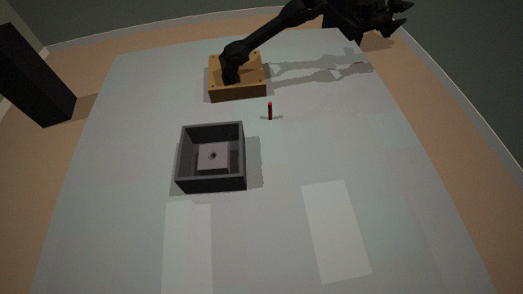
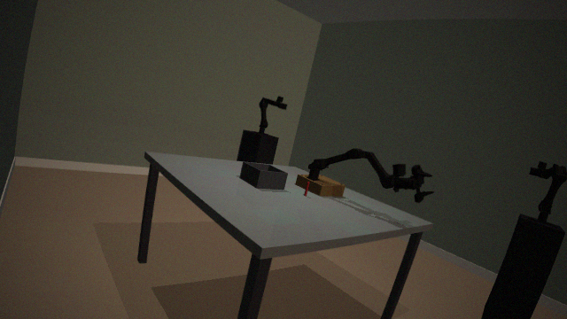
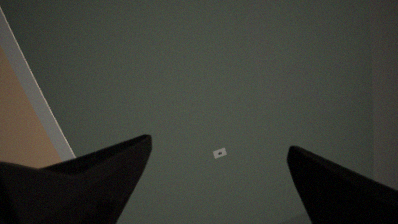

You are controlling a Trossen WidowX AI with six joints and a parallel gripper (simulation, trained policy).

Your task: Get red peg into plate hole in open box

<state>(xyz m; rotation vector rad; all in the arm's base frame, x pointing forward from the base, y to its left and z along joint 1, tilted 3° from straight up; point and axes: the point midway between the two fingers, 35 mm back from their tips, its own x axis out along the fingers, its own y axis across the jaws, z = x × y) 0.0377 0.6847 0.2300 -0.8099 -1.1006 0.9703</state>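
Standing upright on the surface [image 1: 286, 155] [image 2: 266, 217], the red peg [image 1: 270, 111] [image 2: 306, 189] is seen well apart from the hand [image 1: 402, 15] [image 2: 431, 183] [image 3: 220, 145], whose fingers are spread wide.

Dim green walls [image 1: 462, 53] [image 2: 443, 89] [image 3: 215, 75], tan floor [image 1: 482, 135] [image 2: 66, 248] [image 3: 20, 120], pale table [image 1: 278, 212] [image 2: 230, 199] with dark legs [image 2: 148, 213]

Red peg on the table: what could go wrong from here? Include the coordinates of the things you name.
The red peg [image 1: 270, 111] [image 2: 306, 189] stands upright on a narrow end, so a sideways brush from the jaws could topple it. The jaws are wide open and out past the table edge, facing a wall in the wrist view; with the peg out of that view, the approach could come in misaligned. Later, the box [image 1: 211, 184] [image 2: 263, 177] has raised walls around the plate [image 1: 213, 164], which the jaws might bump while lowering the peg.
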